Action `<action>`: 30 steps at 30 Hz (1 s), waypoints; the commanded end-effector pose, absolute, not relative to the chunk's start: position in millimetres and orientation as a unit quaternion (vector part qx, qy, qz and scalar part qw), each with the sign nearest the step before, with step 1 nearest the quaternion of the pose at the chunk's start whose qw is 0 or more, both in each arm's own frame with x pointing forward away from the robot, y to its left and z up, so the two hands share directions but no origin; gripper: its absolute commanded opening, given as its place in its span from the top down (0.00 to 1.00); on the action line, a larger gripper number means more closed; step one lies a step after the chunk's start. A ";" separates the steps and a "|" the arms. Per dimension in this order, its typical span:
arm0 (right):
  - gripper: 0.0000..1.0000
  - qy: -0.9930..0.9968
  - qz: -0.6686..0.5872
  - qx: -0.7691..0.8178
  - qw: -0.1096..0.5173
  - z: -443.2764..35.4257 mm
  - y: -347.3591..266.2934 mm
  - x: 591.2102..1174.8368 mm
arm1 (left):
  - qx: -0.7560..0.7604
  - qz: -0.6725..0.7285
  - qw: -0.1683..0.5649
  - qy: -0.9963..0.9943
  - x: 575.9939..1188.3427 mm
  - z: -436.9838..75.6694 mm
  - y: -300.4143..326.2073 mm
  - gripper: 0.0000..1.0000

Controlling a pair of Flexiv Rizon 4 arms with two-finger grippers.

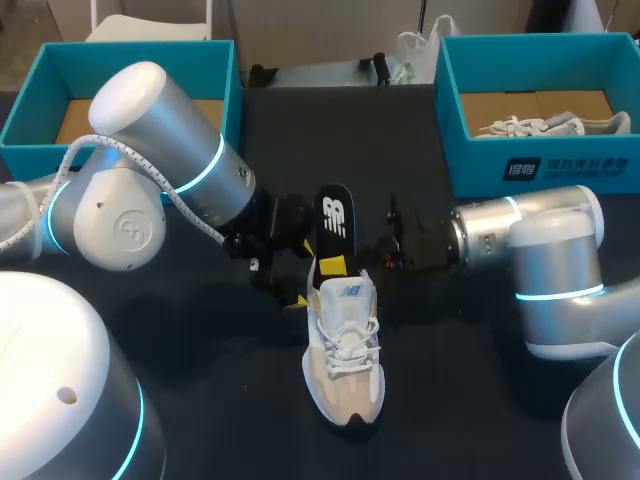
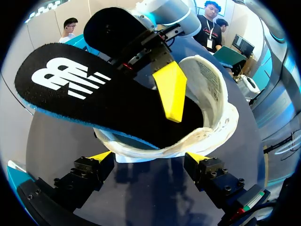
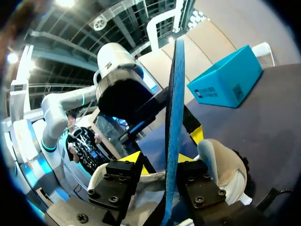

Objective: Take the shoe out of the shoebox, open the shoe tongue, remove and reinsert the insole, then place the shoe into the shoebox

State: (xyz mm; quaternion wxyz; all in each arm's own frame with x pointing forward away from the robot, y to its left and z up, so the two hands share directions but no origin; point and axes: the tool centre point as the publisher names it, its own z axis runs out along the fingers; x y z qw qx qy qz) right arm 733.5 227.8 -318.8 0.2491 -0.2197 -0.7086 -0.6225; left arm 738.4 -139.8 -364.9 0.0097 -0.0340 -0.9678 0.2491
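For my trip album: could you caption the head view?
Right pincer part open around a black insole sticking out of the pale shoe, left pincer open beside its heel.

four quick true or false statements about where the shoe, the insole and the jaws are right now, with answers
1. The shoe stands on the table, not in a box. True.
2. The insole lies flat on the table. False: it sticks up out of the shoe, between the right arm's jaws.
3. The left arm's jaws are shut on the shoe. False: they are open, with the shoe ahead of them.
4. The right teal box holds a second shoe. True.
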 end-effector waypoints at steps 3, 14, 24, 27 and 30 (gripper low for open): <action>0.60 -0.704 -0.633 -0.223 0.234 -309.7 227.2 735.3 | -0.034 0.248 0.009 -0.968 737.8 -364.9 -139.4 0.00; 1.00 -0.686 -0.643 -0.249 0.232 -307.5 229.9 751.6 | -0.034 0.248 0.009 -0.968 737.8 -364.9 -139.4 0.00; 1.00 -0.695 -0.615 -0.266 0.259 -328.5 227.8 735.9 | -0.034 0.248 0.009 -0.968 737.8 -364.9 -139.4 0.00; 1.00 -0.694 -0.604 -0.280 0.272 -336.7 226.5 726.7 | -0.034 0.248 0.009 -0.968 737.8 -364.9 -139.4 0.00; 1.00 -0.694 -0.593 -0.290 0.287 -343.8 225.7 718.4 | -0.034 0.248 0.009 -0.968 737.8 -364.9 -139.4 0.00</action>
